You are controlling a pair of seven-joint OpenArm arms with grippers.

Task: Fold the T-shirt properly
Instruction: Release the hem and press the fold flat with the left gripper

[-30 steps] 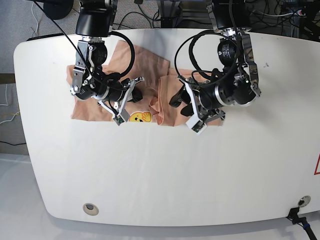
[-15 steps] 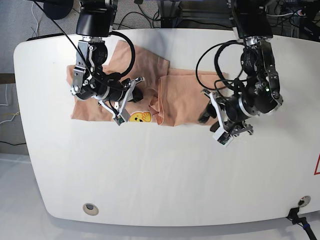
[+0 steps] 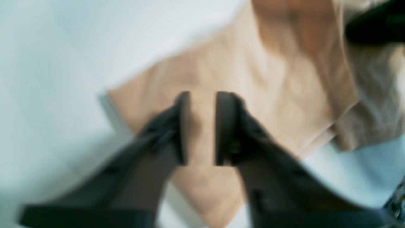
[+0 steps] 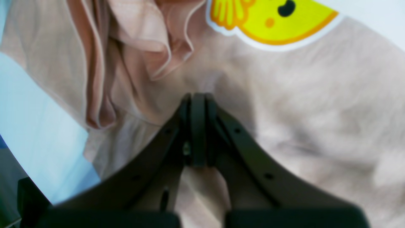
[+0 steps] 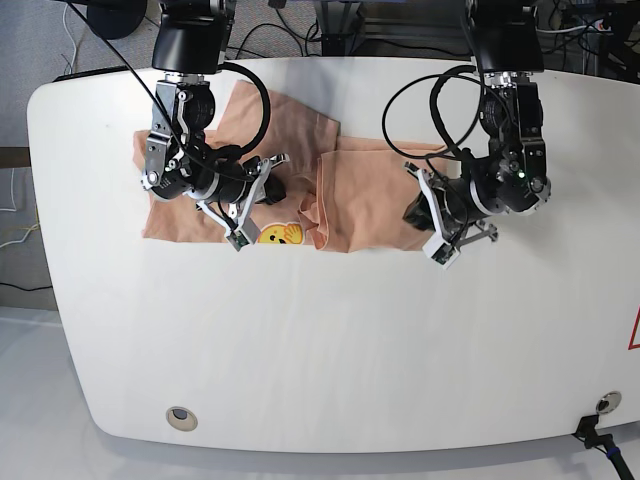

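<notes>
The peach T-shirt (image 5: 360, 200) lies partly folded at the far middle of the white table, with its yellow smiley print (image 5: 281, 234) at the near edge. My right gripper (image 5: 270, 192) is over the shirt's left part. In the right wrist view its fingers (image 4: 197, 96) are shut together above the cloth (image 4: 316, 110) just below the smiley (image 4: 275, 22), beside bunched folds. My left gripper (image 5: 412, 215) is over the shirt's right near corner. The blurred left wrist view shows its tips (image 3: 200, 95) a narrow gap apart above the fabric (image 3: 284, 79). Nothing clearly sits between them.
The white table (image 5: 320, 350) stretches wide toward me in front of the shirt. A round metal grommet (image 5: 180, 417) sits near the front left edge. A red mark (image 5: 634, 330) shows at the right edge. Cables and dark equipment (image 5: 350, 25) crowd the space behind the table.
My left arm swung right over the shirt to its right near corner, and its jaws narrowed. The right arm stayed put.
</notes>
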